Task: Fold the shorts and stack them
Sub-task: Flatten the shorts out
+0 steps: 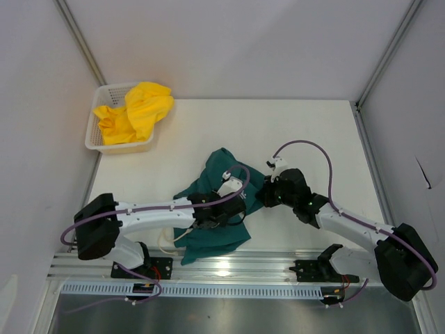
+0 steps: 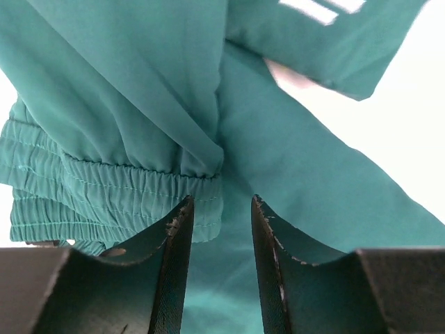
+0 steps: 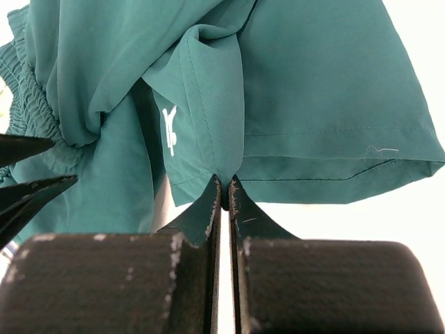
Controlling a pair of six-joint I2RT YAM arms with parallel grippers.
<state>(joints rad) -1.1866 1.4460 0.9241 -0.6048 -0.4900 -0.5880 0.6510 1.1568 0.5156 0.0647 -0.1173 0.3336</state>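
Note:
The dark teal-green shorts (image 1: 215, 212) lie crumpled on the white table, near the front, between my two grippers. My left gripper (image 1: 235, 202) is open just over the cloth. In the left wrist view its jaws (image 2: 221, 209) stand apart beside the gathered waistband (image 2: 104, 191), with teal cloth (image 2: 299, 174) under them. My right gripper (image 1: 266, 195) is shut on a fold at a leg edge of the teal shorts (image 3: 313, 104), pinched at the tips (image 3: 224, 186). The yellow shorts (image 1: 142, 108) lie heaped in the basket at the far left.
The white mesh basket (image 1: 92, 141) stands at the table's back left corner. A metal rail (image 1: 229, 268) runs along the near edge between the arm bases. White walls close in both sides. Bare table (image 1: 278, 132) lies behind the teal shorts.

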